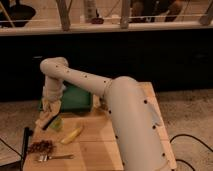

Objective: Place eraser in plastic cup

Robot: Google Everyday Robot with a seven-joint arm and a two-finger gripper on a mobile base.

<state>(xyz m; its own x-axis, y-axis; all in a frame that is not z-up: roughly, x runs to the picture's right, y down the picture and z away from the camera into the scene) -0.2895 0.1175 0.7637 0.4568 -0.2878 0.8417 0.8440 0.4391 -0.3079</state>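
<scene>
My gripper (50, 109) hangs from the pale arm over the left part of the wooden table. It is opening to let go of the eraser (43, 120), a tan-brown flat block with a dark edge, which hangs tilted below the fingers just above the table. The plastic cup (57, 123), small and pale yellow-green, stands right next to the eraser on its right side, partly hidden by it.
A large dark green bin (76, 98) sits just behind the gripper. A yellow banana-shaped piece (72, 135) lies right of the cup. A dark brown clump (41, 146) and a fork (55, 157) lie at the front left. The table's left edge (26, 140) is close.
</scene>
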